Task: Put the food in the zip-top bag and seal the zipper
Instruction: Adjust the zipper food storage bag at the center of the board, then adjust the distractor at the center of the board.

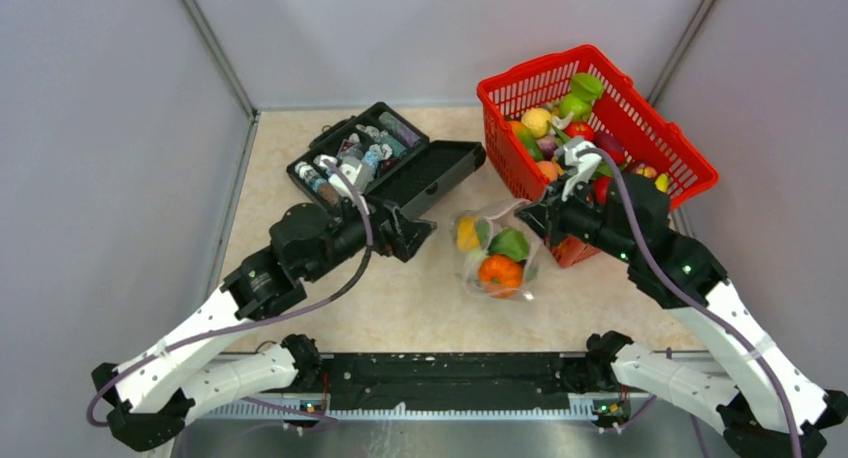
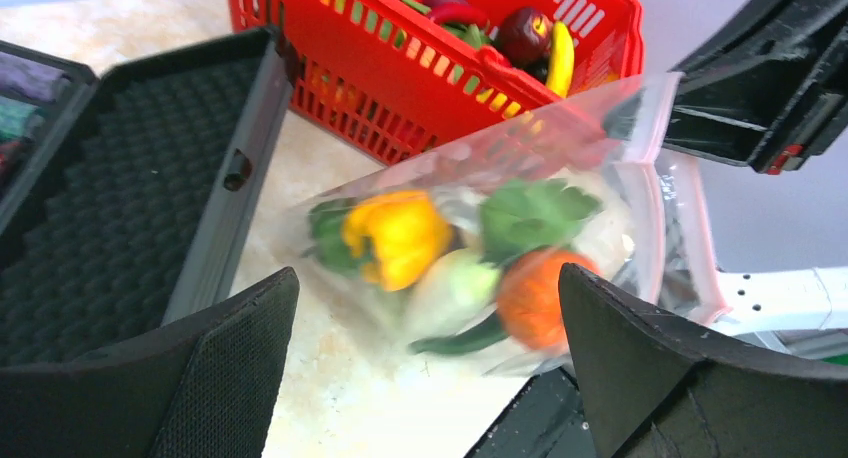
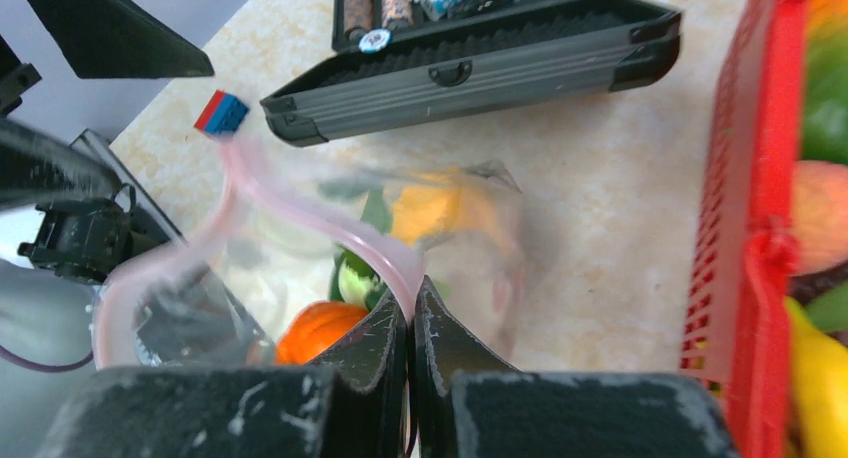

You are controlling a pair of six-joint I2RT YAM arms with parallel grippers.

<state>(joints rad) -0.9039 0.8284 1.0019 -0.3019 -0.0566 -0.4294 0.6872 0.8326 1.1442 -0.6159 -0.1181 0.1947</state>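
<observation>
The zip-top bag hangs in the air over mid-table, with food inside: a yellow pepper, an orange tomato and green leafy pieces. My right gripper is shut on the pinkish zipper at the bag's mouth edge, on the basket side. The strip curves away from the pinch and the mouth gapes beside it. My left gripper stands open just left of the bag, with nothing between its fingers. The pepper and tomato show blurred through the plastic.
A red mesh basket full of toy fruit and vegetables stands at the back right, close behind the right gripper. An open black case with small bottles sits at the back left, right behind the left gripper.
</observation>
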